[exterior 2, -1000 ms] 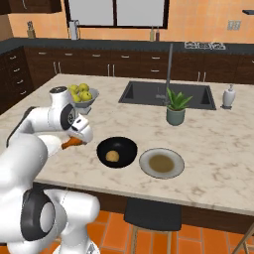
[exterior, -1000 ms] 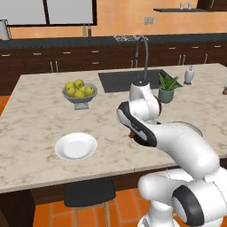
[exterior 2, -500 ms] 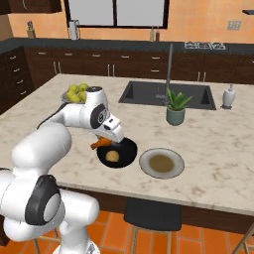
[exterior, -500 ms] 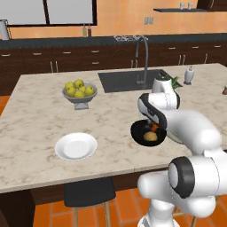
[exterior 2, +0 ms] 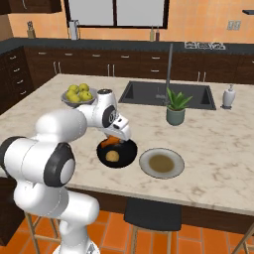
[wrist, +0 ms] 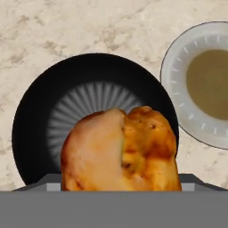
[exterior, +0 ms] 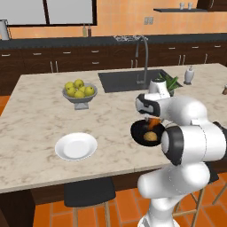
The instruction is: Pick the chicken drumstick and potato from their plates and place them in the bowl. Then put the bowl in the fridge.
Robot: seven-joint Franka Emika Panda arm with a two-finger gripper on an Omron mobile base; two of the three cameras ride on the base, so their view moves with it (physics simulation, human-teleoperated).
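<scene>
There the gripper (exterior 2: 115, 137) hung over the black bowl (exterior 2: 117, 154) near the counter's front edge, jaws clamped on the chicken drumstick (wrist: 120, 151). The potato (exterior 2: 113, 156) lay inside the bowl, with the grey-beige plate (exterior 2: 161, 163) just beside it.

Grey footed fruit bowl (exterior: 79, 98) of yellow-green fruits, potted plant (exterior 2: 175, 107) beside sink (exterior 2: 168, 94).

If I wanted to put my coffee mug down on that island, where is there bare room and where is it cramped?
Bare marble lies between the white plate and the fruit bowl, and right of the potted plant, toward the soap bottle. It is cramped where the pincer holds the chicken drumstick over the black bowl, beside the grey plate.
</scene>
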